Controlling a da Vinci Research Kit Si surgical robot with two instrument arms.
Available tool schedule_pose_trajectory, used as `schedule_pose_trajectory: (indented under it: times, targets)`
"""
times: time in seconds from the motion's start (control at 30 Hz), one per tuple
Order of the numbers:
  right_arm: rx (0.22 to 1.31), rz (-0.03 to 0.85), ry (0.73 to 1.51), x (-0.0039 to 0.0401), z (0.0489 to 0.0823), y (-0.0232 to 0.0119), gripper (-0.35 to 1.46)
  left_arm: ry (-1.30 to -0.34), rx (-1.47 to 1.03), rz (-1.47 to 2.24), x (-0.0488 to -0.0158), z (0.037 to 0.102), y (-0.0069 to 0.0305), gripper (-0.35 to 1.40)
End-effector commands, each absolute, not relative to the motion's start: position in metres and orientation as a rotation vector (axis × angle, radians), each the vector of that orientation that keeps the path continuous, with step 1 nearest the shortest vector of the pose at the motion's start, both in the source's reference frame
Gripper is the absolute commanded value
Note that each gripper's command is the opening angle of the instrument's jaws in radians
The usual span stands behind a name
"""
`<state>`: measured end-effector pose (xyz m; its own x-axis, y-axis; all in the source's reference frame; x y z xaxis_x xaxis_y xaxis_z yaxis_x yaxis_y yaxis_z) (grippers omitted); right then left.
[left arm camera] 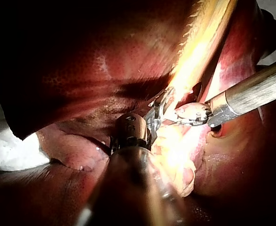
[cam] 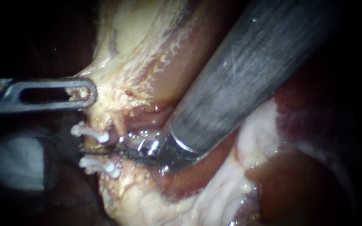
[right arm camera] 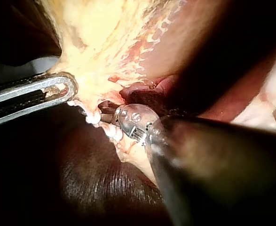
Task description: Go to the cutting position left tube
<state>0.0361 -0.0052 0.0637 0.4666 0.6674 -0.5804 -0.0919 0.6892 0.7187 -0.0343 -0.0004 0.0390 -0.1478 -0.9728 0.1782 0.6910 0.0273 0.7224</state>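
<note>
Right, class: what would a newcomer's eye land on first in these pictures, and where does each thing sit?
The right instrument dominates: its thick grey shaft slants in from the upper right, its tip reaching between the upper white clip and the lower white clip. Left of that, the left instrument grips the edge of the pale yellow tissue with its slotted jaws.

Endoscope view: light comes from the camera side. Centre bright; far left and far right fall to black. The pale tissue point(cam: 135, 46) is strongly lit, with wet glints on it and on the clips point(cam: 93, 134). Right instrument point(cam: 109, 146): shaft dull grey, metal near the jaws flares, shade on the tissue under it.

Left wrist view: hard glare on the pale tissue ahead of the left instrument point(left arm camera: 163, 101); liver point(left arm camera: 81, 61) dim.

Right wrist view: pale tissue washed out, near ground in deep shadow.
</note>
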Motion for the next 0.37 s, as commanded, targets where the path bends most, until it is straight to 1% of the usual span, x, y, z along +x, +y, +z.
schedule_pose_trajectory:
  times: [0.03, 0.37]
  targets:
    - [0.674, 0.512, 0.984, 0.0361, 0.0637, -0.0052, -0.35, -0.818, 0.455, -1.536, -0.0343, 0.039, -0.0004, -0.35]
    - [0.674, 0.512, 0.984, 0.0361, 0.0637, -0.0052, -0.35, -0.818, 0.455, -1.536, -0.0343, 0.039, -0.0004, -0.35]
